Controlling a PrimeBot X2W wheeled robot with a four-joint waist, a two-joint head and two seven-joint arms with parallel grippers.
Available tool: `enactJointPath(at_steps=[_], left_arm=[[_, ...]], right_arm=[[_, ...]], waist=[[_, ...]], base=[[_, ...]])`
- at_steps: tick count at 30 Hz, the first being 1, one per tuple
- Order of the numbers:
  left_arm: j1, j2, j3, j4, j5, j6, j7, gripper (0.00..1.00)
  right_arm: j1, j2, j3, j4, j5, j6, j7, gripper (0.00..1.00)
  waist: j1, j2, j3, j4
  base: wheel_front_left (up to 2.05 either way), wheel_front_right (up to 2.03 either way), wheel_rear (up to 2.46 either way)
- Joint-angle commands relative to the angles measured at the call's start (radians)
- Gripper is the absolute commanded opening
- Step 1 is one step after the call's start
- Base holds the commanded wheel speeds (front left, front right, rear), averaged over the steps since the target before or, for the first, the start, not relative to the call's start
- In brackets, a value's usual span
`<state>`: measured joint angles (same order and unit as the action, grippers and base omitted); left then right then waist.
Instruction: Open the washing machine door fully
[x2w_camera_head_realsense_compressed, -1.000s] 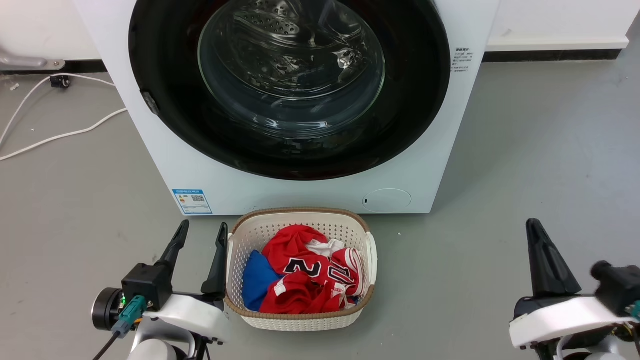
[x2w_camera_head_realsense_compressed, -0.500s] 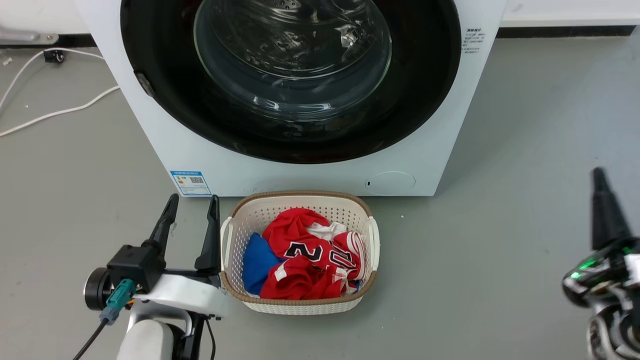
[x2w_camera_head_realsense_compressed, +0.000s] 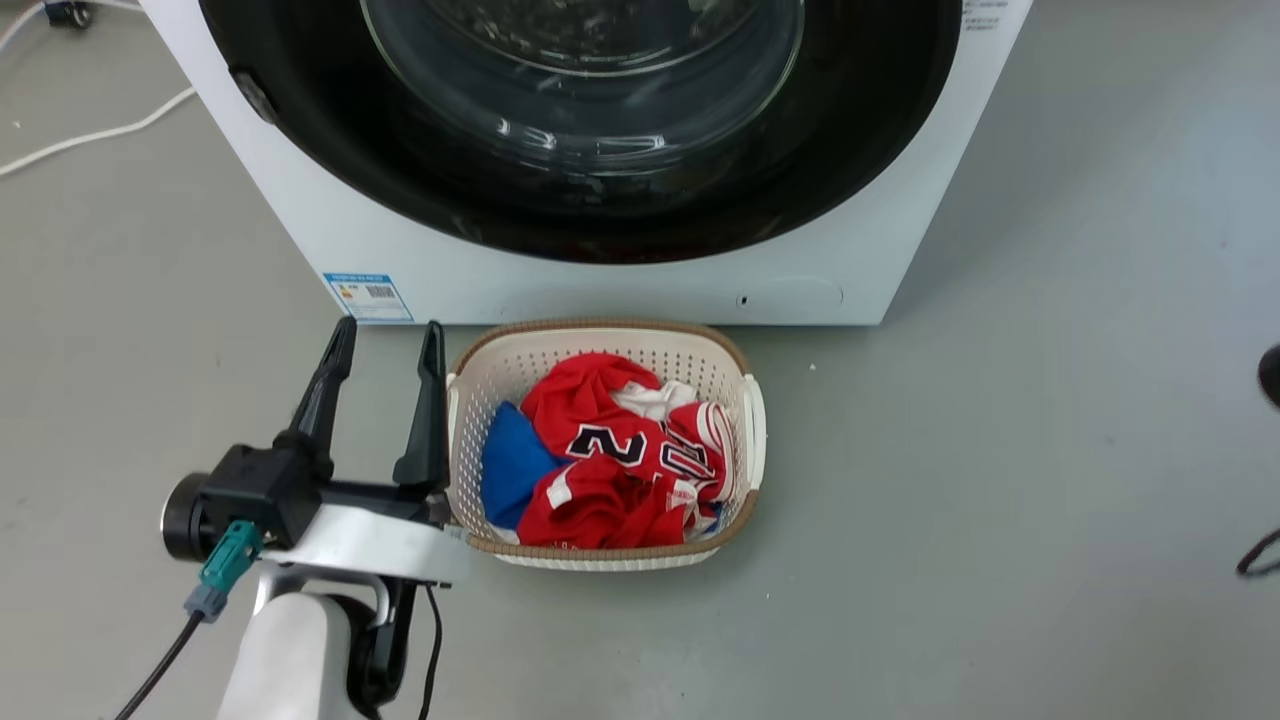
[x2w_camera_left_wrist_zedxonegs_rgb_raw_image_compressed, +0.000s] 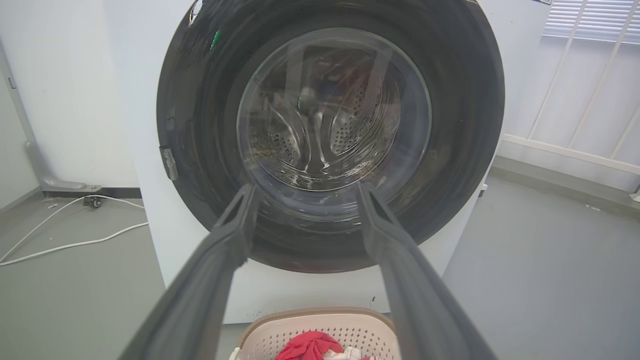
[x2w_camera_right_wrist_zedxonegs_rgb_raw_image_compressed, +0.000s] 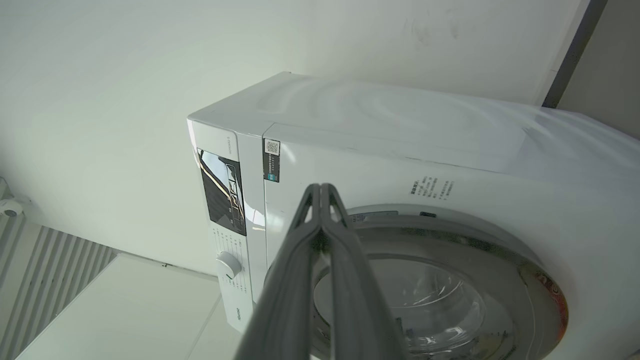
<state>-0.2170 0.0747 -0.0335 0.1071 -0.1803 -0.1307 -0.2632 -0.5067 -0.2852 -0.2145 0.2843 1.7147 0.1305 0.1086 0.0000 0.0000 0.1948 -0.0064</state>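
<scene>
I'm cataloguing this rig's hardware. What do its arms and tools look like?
The left tool has two long, tapering black fingers on a black block; behind it a glossy white wrist shell, a teal connector with a black cable, and a pale forearm. The right tool shows matching dark fingers.

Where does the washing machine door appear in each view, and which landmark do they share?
Head view: washing machine door across the top, cut off above.
Left wrist view: door centred, beyond the open left gripper.
Right wrist view: door lower right.
Shared landmark: its glass bowl.
</scene>
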Motion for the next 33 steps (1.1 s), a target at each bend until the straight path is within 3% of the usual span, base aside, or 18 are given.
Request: enactJointPath(at_steps=[1,12,17,25,33], left_arm=[[-0.025,-0.005,-0.006,-0.011,0.004,0.0,-0.002,1.0],[-0.101,-0.008,-0.042,-0.067,0.008,0.0,-0.002,1.0],[-0.129,-0.01,-0.057,-0.083,0.007,0.0,-0.002,1.0],[-0.169,-0.014,-0.076,-0.113,0.017,0.0,-0.002,1.0],[-0.196,-0.02,-0.079,-0.132,0.013,0.0,-0.002,1.0]], right_arm=[[-0.051,-0.022,0.009,0.034,0.014,0.0,0.016,0.0],[-0.431,-0.229,0.207,0.349,0.027,0.0,0.202,0.0],[-0.607,-0.264,0.333,0.481,-0.024,0.0,0.284,0.0],[-0.847,-0.215,0.487,0.652,-0.128,0.0,0.378,0.0],[-0.975,-0.149,0.553,0.726,-0.192,0.0,0.398,0.0]], waist=[[0.0,0.0,0.03,0.002],[0.0,0.0,0.169,0.032],[0.0,0.0,0.216,0.044],[0.0,0.0,0.287,0.07],[0.0,0.0,0.352,0.086]], base=[[0.0,0.0,0.0],[0.0,0.0,0.0],[0.0,0.0,0.0],[0.0,0.0,0.0],[0.0,0.0,0.0]])
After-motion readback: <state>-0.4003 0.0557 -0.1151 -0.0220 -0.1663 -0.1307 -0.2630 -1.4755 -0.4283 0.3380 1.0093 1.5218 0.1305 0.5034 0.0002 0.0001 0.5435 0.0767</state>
